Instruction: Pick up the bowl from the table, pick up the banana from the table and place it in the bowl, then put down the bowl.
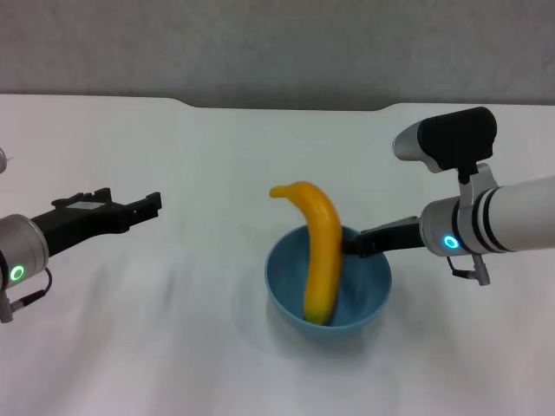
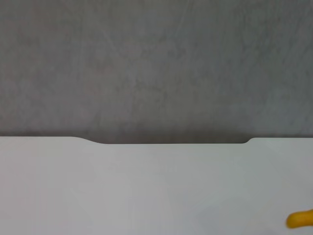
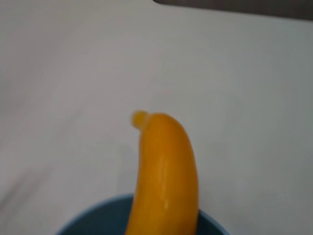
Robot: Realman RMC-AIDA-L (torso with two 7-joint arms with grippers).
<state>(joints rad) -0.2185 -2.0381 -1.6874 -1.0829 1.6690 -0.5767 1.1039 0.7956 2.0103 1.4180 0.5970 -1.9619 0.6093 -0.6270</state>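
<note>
The light-blue bowl [image 1: 368, 295] sits at the middle of the white table [image 1: 199, 347]. The yellow banana [image 1: 321, 251] stands in it, leaning over the far rim with its stem tip pointing left. My right gripper [image 1: 351, 245] is at the bowl's right rim, partly open and opening. The right wrist view shows the banana [image 3: 166, 171] close up above the bowl's edge [image 3: 98, 220]. My left gripper [image 1: 143, 206] hangs open and empty well to the left of the bowl. The left wrist view shows only the banana's tip [image 2: 299, 219].
The table's far edge has a shallow notch [image 1: 286, 106] with a grey wall behind it. Bare tabletop lies to the left, right and in front of the bowl.
</note>
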